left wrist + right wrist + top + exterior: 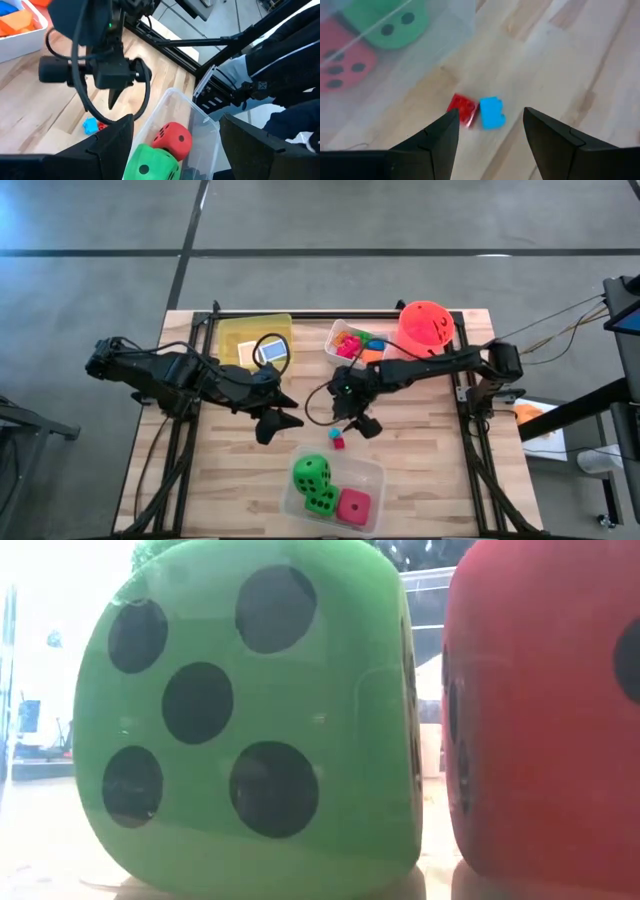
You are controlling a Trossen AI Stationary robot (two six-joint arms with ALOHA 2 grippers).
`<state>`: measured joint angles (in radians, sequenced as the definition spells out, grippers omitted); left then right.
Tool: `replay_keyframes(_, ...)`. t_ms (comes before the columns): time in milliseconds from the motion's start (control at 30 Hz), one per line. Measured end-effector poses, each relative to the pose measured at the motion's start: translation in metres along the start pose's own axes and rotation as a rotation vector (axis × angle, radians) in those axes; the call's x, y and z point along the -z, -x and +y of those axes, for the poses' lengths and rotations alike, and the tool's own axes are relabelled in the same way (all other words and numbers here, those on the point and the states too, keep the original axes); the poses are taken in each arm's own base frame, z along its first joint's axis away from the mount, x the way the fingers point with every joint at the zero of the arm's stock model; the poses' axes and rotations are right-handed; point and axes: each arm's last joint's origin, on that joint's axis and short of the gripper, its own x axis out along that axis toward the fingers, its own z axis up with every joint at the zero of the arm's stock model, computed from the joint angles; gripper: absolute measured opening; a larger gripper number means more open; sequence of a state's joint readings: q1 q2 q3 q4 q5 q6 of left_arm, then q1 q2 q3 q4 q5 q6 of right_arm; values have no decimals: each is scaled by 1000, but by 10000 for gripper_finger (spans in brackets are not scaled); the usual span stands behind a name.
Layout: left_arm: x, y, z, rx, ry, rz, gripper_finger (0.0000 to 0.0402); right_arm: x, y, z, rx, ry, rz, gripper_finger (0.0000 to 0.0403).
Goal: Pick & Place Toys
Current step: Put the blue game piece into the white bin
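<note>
A small blue block (491, 113) and a small red block (462, 110) lie side by side on the wooden table (420, 450), just beyond the clear tub's far edge. My right gripper (490, 117) hovers open above them, fingers slanting down, the blue block in line with the gap. It touches nothing. My left gripper (278, 423) hangs open higher up to the left, with nothing between its fingers. In the left wrist view the right gripper (114, 97) shows above the blue block (90, 125). Two green dice (312, 473) and a pink die (352, 506) rest inside the clear tub (372, 470).
A yellow tub (232, 332) with flat blue and beige tiles stands at the far left. A white tub (336, 332) of bright blocks and an orange bucket (425, 325) stand at the far right. In the low view a green die (250, 710) and a red one (540, 710) fill the frame.
</note>
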<state>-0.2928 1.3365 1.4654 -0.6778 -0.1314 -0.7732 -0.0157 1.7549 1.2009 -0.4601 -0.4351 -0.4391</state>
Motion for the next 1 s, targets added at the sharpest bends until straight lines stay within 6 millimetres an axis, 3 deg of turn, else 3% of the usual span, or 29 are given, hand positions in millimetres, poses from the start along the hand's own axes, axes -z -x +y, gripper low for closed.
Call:
replay_keyframes(367,0,0,0,0,43,0,281,20,-30,-2,64,99,-128,214)
replay_keyframes(600,0,0,0,0,73,0,281,32,-52,0,43,104,-93,214)
replay_keyframes(1000,0,0,0,-13,92,-13,281,40,-69,-6,66,115,-71,214)
